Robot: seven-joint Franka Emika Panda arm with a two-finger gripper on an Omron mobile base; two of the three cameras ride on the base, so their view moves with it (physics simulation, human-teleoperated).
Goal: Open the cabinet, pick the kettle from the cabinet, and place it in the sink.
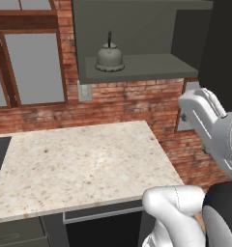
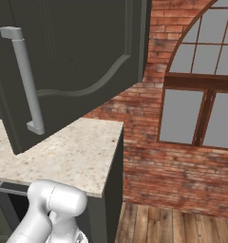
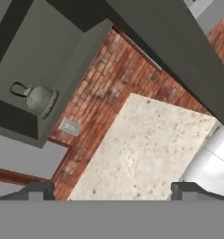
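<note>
Here we see the dark grey-green wall cabinet (image 1: pixel 137 67) standing open, and the squat dull grey metal kettle (image 1: pixel 109 59) sits on its shelf above the speckled beige stone surface (image 1: pixel 79 164). Our end effector (image 3: pixel 113 189) is spread wide, holding nothing, well apart from the kettle.
</note>
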